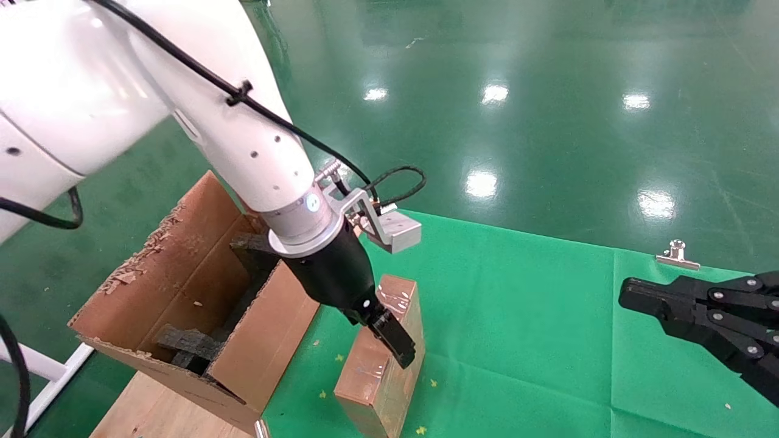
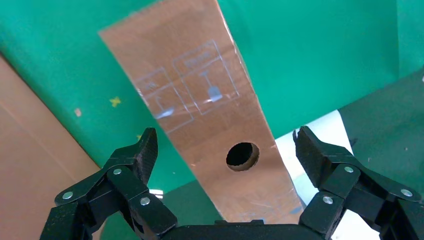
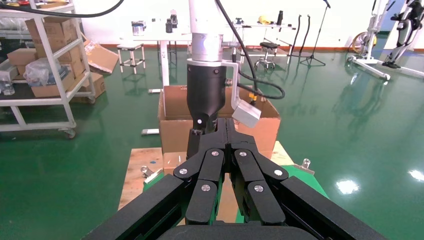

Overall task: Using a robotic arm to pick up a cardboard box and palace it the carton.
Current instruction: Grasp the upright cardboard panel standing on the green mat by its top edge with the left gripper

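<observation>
Straddling cardboard box (image 2: 200,100), left tool (image 2: 225,150) agape

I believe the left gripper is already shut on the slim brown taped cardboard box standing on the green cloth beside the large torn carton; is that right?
Not quite. The left gripper is open: the left wrist view shows its fingers spread on either side of the slim brown taped cardboard box, clear of it. The rest holds: the box stands on the green cloth beside the large torn carton.
</observation>
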